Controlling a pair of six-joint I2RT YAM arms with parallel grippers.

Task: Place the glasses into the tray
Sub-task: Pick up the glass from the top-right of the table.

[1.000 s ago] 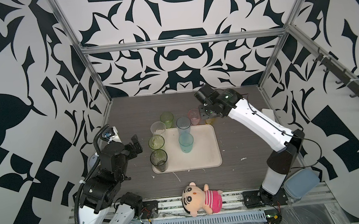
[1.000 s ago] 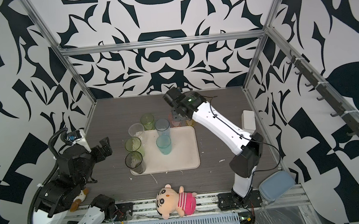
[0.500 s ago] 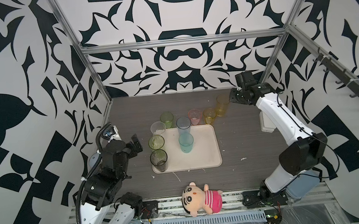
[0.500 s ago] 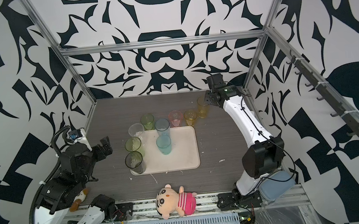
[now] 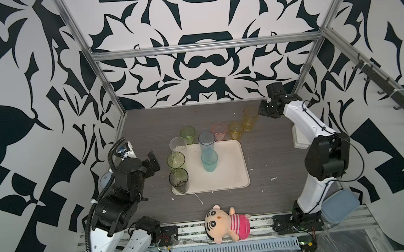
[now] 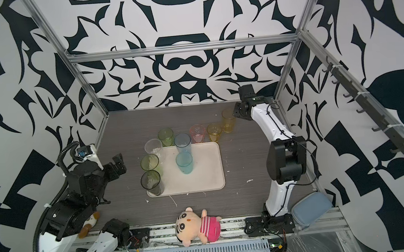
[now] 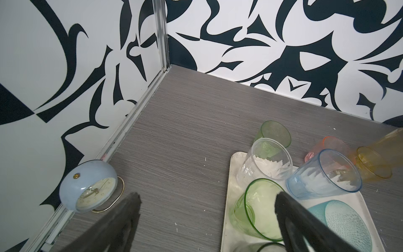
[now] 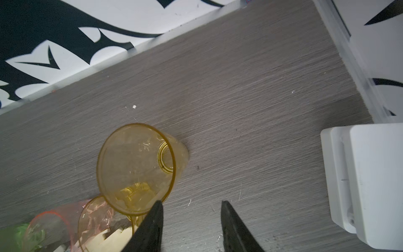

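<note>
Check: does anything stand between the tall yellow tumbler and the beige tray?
Yes. The short yellow translucent tumbler stands between the tall yellow translucent tumbler and the far edge of the flat beige plastic tray.

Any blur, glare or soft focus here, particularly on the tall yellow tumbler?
In both top views light is even and the tall yellow translucent tumbler sharp, no glare. In the left wrist view the tumbler smears at the frame edge; the left gripper is out of focus. In the right wrist view the tumbler is crisp.
</note>
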